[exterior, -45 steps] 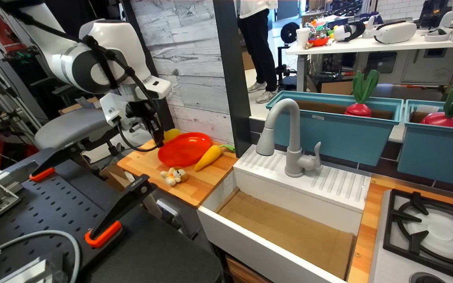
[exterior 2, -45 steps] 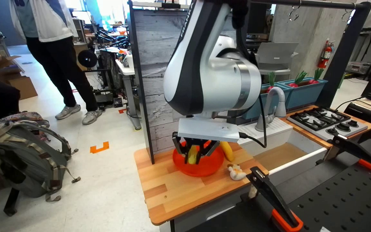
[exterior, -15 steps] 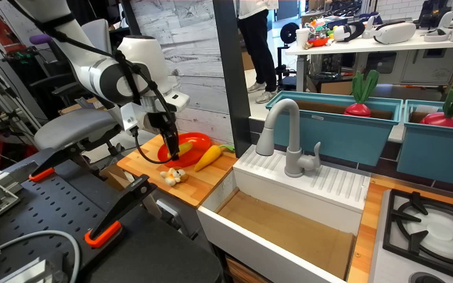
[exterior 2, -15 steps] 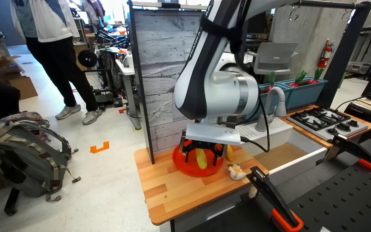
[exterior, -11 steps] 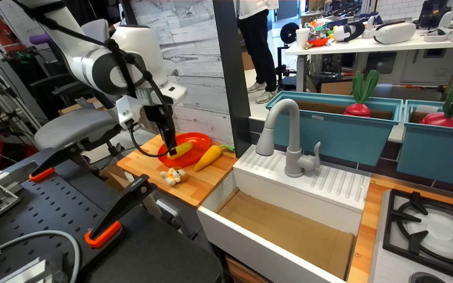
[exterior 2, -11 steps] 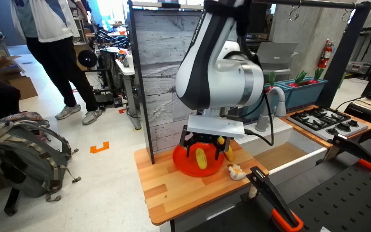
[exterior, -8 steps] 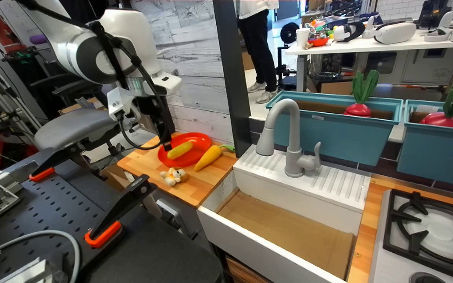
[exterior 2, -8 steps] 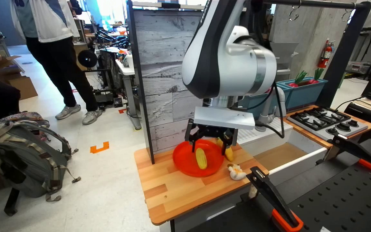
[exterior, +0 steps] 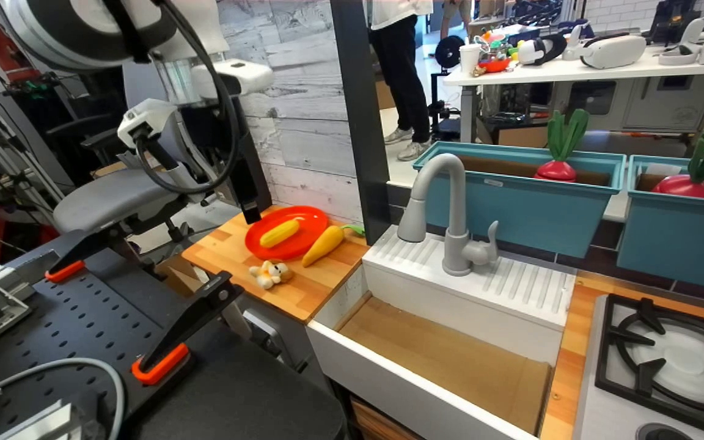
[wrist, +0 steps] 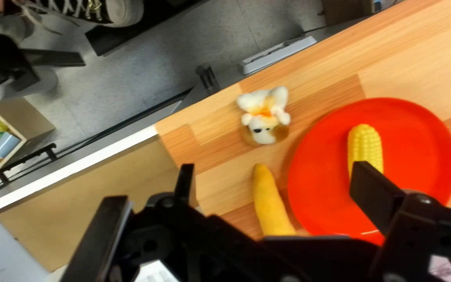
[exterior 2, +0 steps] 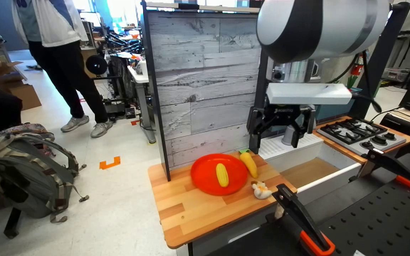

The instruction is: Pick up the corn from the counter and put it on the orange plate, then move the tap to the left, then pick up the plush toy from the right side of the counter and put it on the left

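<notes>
The yellow corn [exterior 2: 222, 175] lies on the orange plate [exterior 2: 201, 183], seen in both exterior views; in the wrist view a finger covers the lower part of the corn [wrist: 364, 143]. My gripper [exterior 2: 275, 144] hangs open and holds nothing, above the counter's sink side in an exterior view. The grey tap [exterior: 457, 201] arches over the sink's back ledge, its spout pointing toward the counter with the plate; elsewhere the gripper hides most of it. A cream plush toy [wrist: 264, 113] with brown ears rests on the counter near its front edge, beside the plate.
An orange-yellow tapered piece [exterior: 326, 245] with a green top lies between plate and sink [exterior: 443, 348]. A panel wall [exterior 2: 205, 85] stands behind the counter. Teal planters [exterior: 517, 201] sit behind the tap. A black clamp [exterior: 184, 327] juts up near the counter's front; the stove [exterior: 676, 366] lies beyond the sink.
Three seconds ago my gripper was around the corn; it has let go, and the corn lies on the plate. The arm has risen and shifted toward the sink.
</notes>
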`<action>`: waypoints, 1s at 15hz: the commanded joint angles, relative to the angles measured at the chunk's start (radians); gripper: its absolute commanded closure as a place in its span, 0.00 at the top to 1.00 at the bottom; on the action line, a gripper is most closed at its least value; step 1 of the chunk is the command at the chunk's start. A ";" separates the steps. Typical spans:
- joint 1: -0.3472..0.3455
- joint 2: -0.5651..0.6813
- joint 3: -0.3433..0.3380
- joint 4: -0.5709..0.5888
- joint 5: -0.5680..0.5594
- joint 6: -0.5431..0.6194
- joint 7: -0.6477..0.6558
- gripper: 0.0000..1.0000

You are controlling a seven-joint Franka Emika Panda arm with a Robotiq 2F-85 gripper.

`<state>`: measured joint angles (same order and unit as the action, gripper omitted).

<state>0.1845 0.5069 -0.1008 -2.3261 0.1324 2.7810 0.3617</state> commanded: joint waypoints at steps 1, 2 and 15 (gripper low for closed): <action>0.000 -0.118 -0.094 -0.045 -0.138 -0.090 -0.018 1.00; -0.015 -0.132 -0.108 -0.038 -0.171 -0.112 -0.029 1.00; -0.207 -0.065 -0.147 0.136 -0.312 -0.151 -0.208 1.00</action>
<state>0.0176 0.3941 -0.2730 -2.2654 -0.1754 2.6642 0.1985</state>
